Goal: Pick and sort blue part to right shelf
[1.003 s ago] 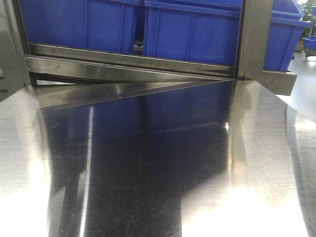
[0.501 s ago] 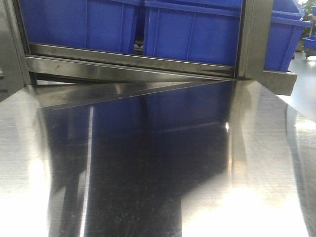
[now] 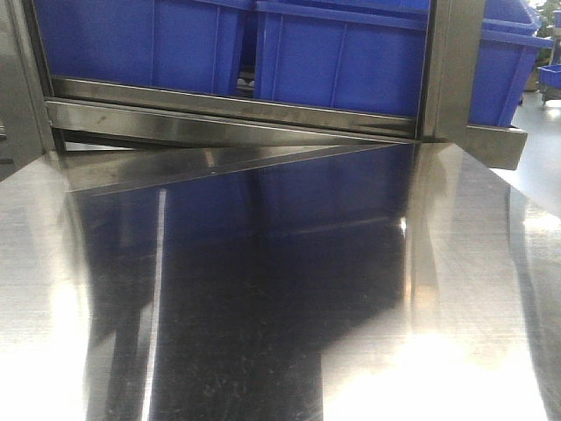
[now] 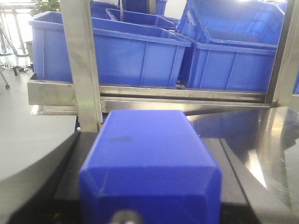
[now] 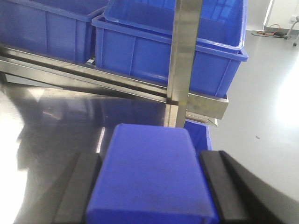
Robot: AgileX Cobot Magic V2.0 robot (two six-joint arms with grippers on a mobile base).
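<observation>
The blue block between the dark fingers (image 5: 212,186) is part of our right tool (image 5: 149,198), facing the shelf post (image 5: 184,60) and blue bins (image 5: 140,51). A second blue block (image 4: 149,154) is part of our left tool (image 4: 149,205); we cannot tell whether that tool presses anything. We see no part held in the right one.

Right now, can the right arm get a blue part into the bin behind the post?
No: we see no part held in the right fingers, and the steel post stands between them and the bin. Another blue bin is stacked on top of that bin, so lifting over its rim may not work.
</observation>
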